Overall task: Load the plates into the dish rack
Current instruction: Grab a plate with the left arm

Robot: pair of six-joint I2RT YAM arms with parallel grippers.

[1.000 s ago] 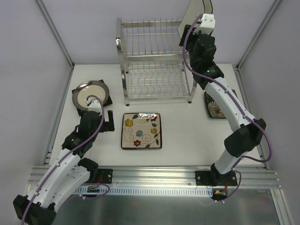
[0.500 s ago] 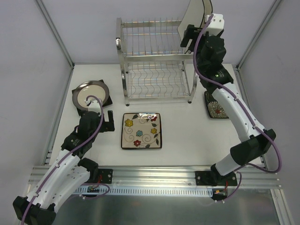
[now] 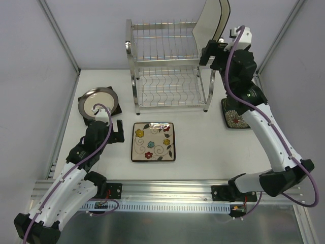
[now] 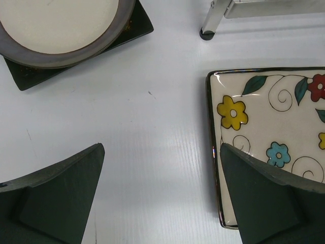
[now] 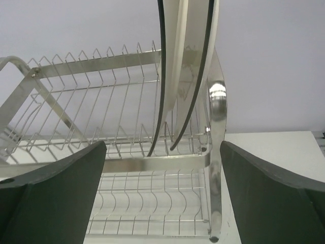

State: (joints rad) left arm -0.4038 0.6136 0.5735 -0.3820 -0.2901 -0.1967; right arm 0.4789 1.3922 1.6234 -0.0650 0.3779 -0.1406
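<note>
The dish rack is set upright at the back of the counter. Two cream plates with dark rims are stood on edge at the right end of its top tier, side by side.

The right pincer is held just beside that end of the rack, level with the top tier. Its jaws are spread wide: released, nothing gripped, apart from the plates.

The left pincer is held low over the counter, also released, with bare counter seen between its jaws.

A flowered square plate is laid flat in front of the rack, just right of the left pincer. A round cream plate is stacked on a dark square plate at the left. A dark plate with white flowers is laid flat right of the rack, partly covered by the right arm.
</note>
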